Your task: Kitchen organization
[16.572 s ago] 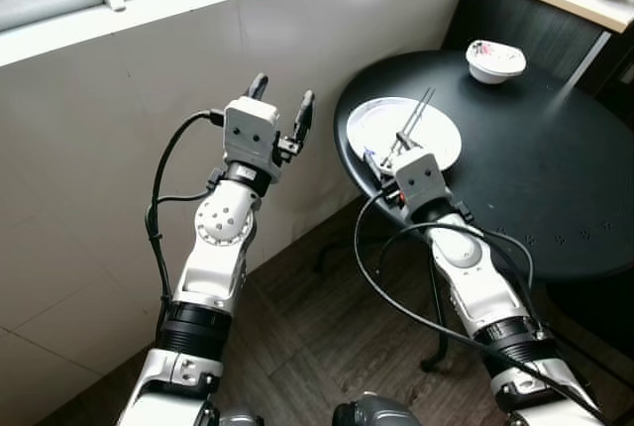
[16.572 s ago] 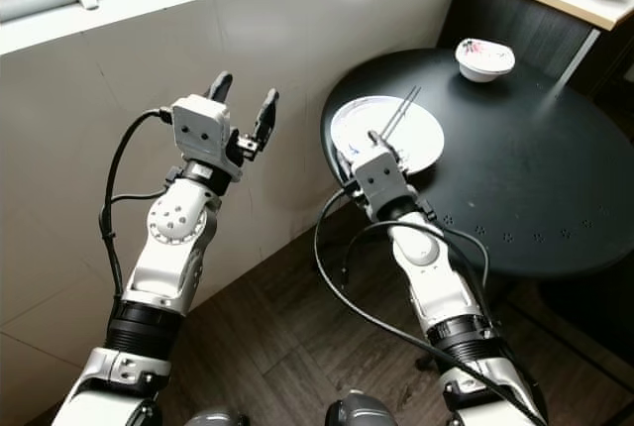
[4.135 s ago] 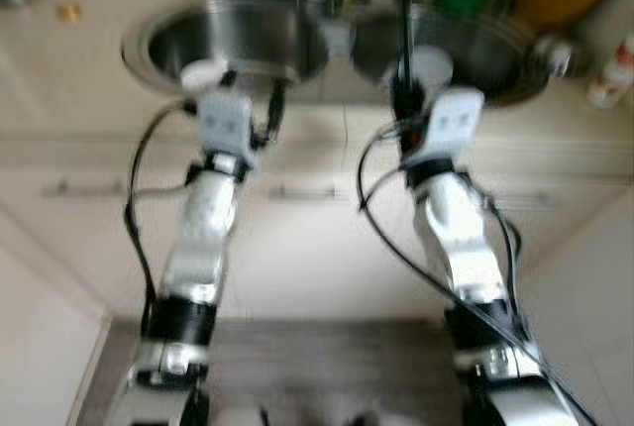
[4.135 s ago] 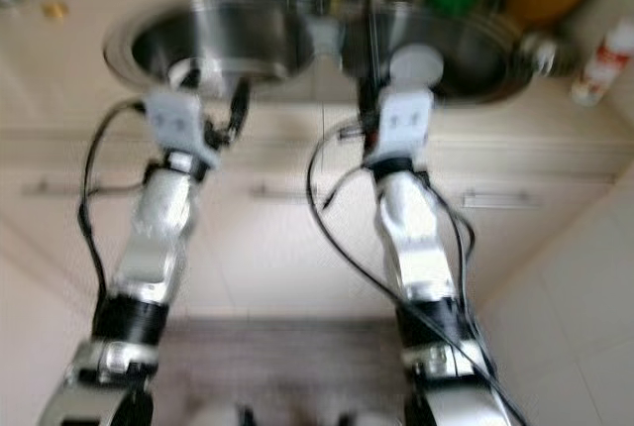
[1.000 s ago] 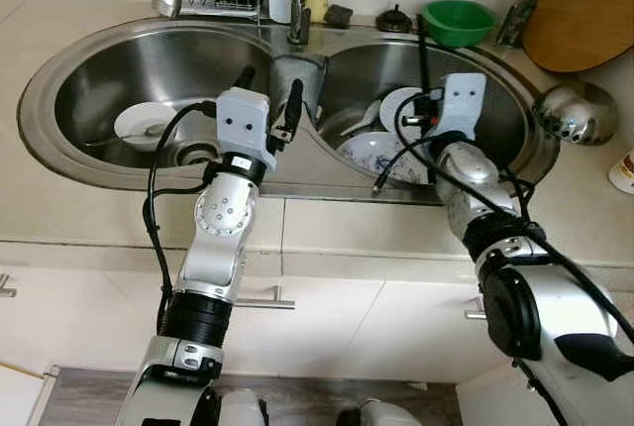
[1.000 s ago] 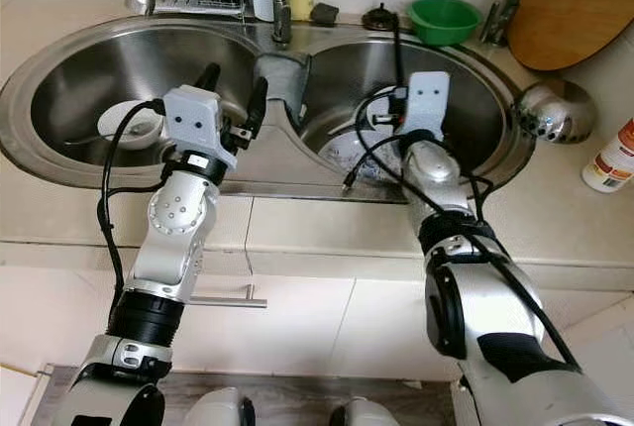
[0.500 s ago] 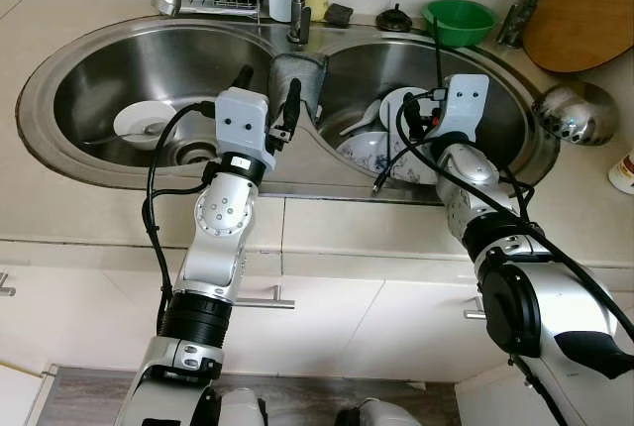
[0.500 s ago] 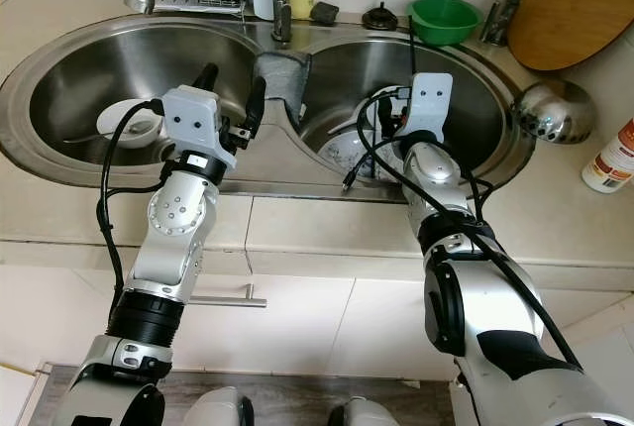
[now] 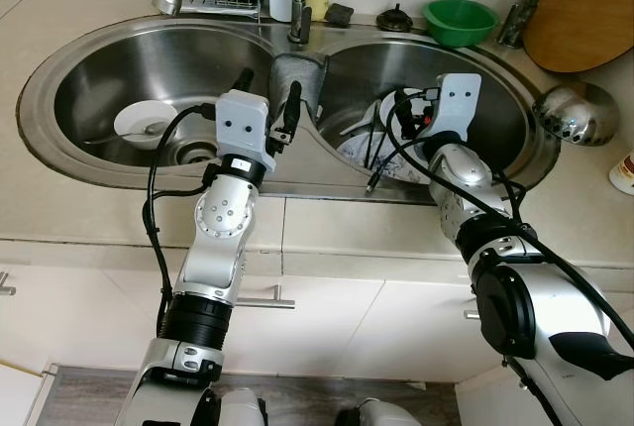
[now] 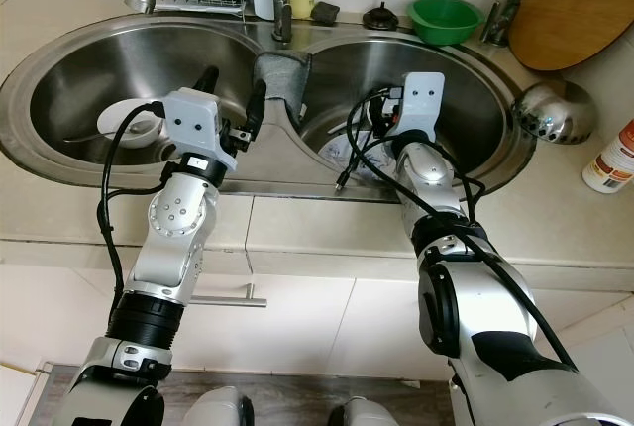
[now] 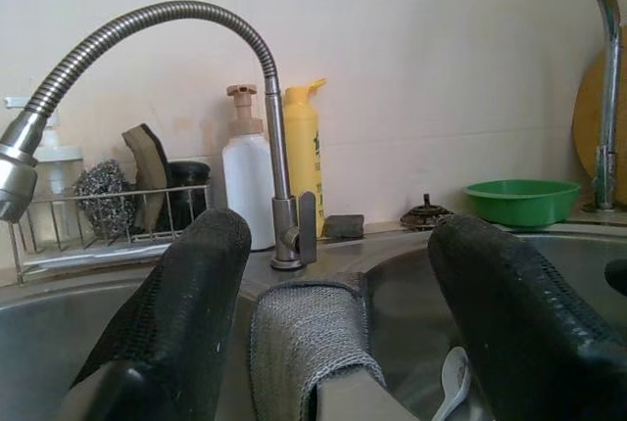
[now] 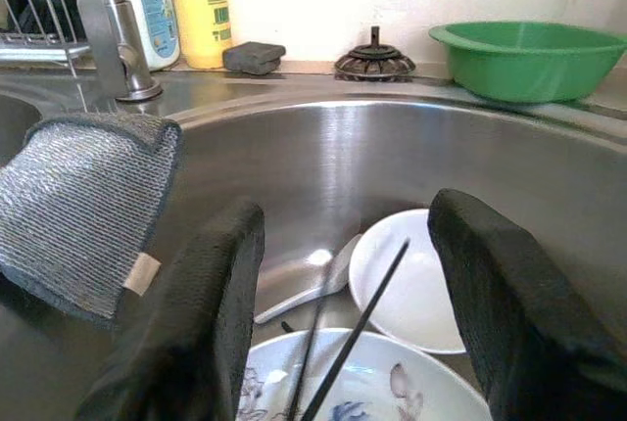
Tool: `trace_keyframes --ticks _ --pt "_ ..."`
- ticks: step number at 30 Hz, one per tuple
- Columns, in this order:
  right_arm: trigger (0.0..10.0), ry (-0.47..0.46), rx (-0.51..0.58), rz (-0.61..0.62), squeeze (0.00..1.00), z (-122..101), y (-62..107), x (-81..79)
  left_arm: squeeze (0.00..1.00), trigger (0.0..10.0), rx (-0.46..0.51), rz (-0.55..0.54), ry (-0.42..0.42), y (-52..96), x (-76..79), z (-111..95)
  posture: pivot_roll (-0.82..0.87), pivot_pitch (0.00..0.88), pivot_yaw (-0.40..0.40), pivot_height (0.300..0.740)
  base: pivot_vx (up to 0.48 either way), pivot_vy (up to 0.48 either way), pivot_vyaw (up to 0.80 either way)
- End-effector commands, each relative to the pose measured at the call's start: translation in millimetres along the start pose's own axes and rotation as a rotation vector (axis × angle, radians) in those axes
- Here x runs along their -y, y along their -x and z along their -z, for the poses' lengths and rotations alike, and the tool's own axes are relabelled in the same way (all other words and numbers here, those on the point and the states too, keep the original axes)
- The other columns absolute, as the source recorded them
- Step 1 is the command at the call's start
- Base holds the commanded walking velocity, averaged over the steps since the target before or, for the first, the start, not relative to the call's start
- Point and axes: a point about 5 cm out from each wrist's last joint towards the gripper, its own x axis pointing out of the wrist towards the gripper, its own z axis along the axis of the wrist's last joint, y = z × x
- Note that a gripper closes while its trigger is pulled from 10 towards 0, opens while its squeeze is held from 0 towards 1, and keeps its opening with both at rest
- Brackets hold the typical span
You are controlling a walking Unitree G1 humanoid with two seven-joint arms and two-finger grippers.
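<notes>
Right wrist view puts your right gripper (image 12: 343, 333) over the right basin of a double steel sink (image 9: 89, 69), its 2 black fingers (image 12: 211, 323) spread wide and holding nothing. Just beyond and between those fingers, 2 dark chopsticks (image 12: 358, 328) lie loose, leaning across a patterned plate (image 12: 372, 387) directly below the gripper, with a small white bowl (image 12: 407, 289) just past them and a white spoon (image 12: 309, 284) beside it toward the divider. A grey dishcloth (image 12: 83, 206) hangs over that divider, off to the gripper's left. Farther ahead on the sink's back ledge you can see a green bowl (image 12: 529, 49), a drain stopper (image 12: 374, 59), a dark sponge (image 12: 253, 56) and a yellow bottle (image 12: 201, 5). From the head camera, your left gripper (image 9: 267, 99) hovers at the divider, fingers (image 11: 181, 313) also well apart and empty, the same cloth directly between and ahead of them and the tap (image 11: 284, 225) beyond. To that gripper's left, a white dish (image 9: 144, 124) sits on the floor of the left basin. Well off to the right gripper's right, a wooden board (image 9: 584, 10) leans against the wall and a steel ladle bowl (image 9: 575, 114) rests on the counter (image 9: 59, 218).
</notes>
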Motion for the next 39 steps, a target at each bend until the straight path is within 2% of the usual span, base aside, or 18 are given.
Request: trace_keyframes --ticks 1,3,4,5,6,8,10,11,12,16,19,21,22,25,28,31,35,39 --pt "10.0 0.040 0.008 0.013 1.00 1.4 2.1 3.6 0.00 10.0 0.007 0.017 -0.003 -0.2 4.2 -3.0 0.06 0.000 -0.087 0.740 0.000 0.000 0.00" --pt "10.0 0.047 0.006 0.018 1.00 2.8 3.0 4.3 0.00 10.0 0.006 0.016 -0.003 0.1 4.0 -2.9 0.06 0.000 -0.089 0.740 0.000 0.000 0.00" --pt "10.0 0.047 0.010 0.019 0.55 3.2 3.5 4.5 0.00 10.0 0.006 0.015 -0.003 0.4 3.8 -2.8 0.07 0.000 -0.091 0.740 0.000 0.000 0.00" --pt "10.0 -0.047 0.039 0.018 0.00 -1.2 2.5 2.5 0.00 10.0 0.008 0.008 0.004 0.8 3.0 -2.9 0.07 0.000 -0.092 0.740 0.000 0.000 0.00" --pt "10.0 -0.047 0.039 0.018 0.00 -1.2 2.5 2.5 0.00 10.0 0.008 0.008 0.004 0.8 3.0 -2.9 0.07 0.000 -0.092 0.740 0.000 0.000 0.00" --pt "10.0 -0.113 0.117 0.005 0.00 -12.9 1.3 -1.9 0.00 10.0 0.012 0.006 0.009 1.1 3.6 -3.3 0.06 0.000 -0.094 0.740 0.000 0.000 0.00" --pt "10.0 -0.129 0.160 -0.002 0.00 -18.9 1.9 -3.8 0.00 10.0 0.012 0.008 0.011 1.5 4.5 -3.4 0.06 0.000 -0.098 0.740 0.000 0.000 0.00" --pt "10.0 -0.130 0.260 -0.015 0.00 -28.8 10.5 -8.4 0.00 10.0 0.017 0.010 0.023 1.8 5.1 -4.2 0.06 0.000 -0.099 0.740 0.000 0.000 0.00" --pt "10.0 -0.130 0.260 -0.015 0.00 -28.8 10.5 -8.4 0.00 10.0 0.017 0.010 0.023 1.8 5.1 -4.2 0.06 0.000 -0.099 0.740 0.000 0.000 0.00" --pt "10.0 -0.070 0.345 -0.026 0.00 -31.6 27.9 -10.8 0.00 10.0 0.021 0.007 0.033 2.1 3.9 -4.9 0.05 0.000 -0.096 0.740 0.000 0.000 0.00" --pt "10.0 -0.070 0.345 -0.026 0.00 -31.6 27.9 -10.8 0.00 10.0 0.021 0.007 0.033 2.1 3.9 -4.9 0.05 0.000 -0.096 0.740 0.000 0.000 0.00" --pt "10.0 -0.026 0.399 -0.022 0.00 -31.6 44.8 -7.0 0.00 10.0 0.025 0.016 0.036 3.1 5.0 -5.6 0.05 0.000 -0.098 0.740 0.000 0.388 0.00" --pt "10.0 -0.026 0.399 -0.022 0.00 -31.6 44.8 -7.0 0.00 10.0 0.025 0.016 0.036 3.1 5.0 -5.6 0.05 0.000 -0.098 0.740 0.000 0.480 0.00" --pt "10.0 0.040 0.443 -0.045 0.00 -33.9 69.1 -3.1 0.00 10.0 0.031 0.017 0.030 3.5 3.7 -6.8 0.05 0.000 -0.099 0.740 0.000 0.480 0.00" --pt "10.0 0.062 0.448 -0.054 0.00 -35.4 75.4 -2.0 0.00 10.0 0.033 0.015 0.028 3.1 2.7 -7.5 0.05 0.000 -0.098 0.740 0.000 0.480 0.00" --pt "10.0 0.099 0.462 -0.074 0.00 -41.6 90.3 -2.2 0.00 10.0 0.040 0.013 0.022 2.4 0.4 -9.4 0.03 0.000 -0.091 0.740 0.000 0.480 0.00" --pt "10.0 0.103 0.451 -0.084 0.00 -41.4 93.7 -6.1 0.00 10.0 0.043 0.017 0.021 3.0 0.7 -9.7 0.03 0.000 -0.087 0.740 0.000 0.480 0.00" --pt "10.0 0.086 0.427 -0.092 0.00 -41.3 101.2 -17.0 0.00 10.0 0.061 0.023 -0.002 2.4 -1.6 -13.5 0.04 0.000 -0.083 0.740 0.000 0.480 0.00"
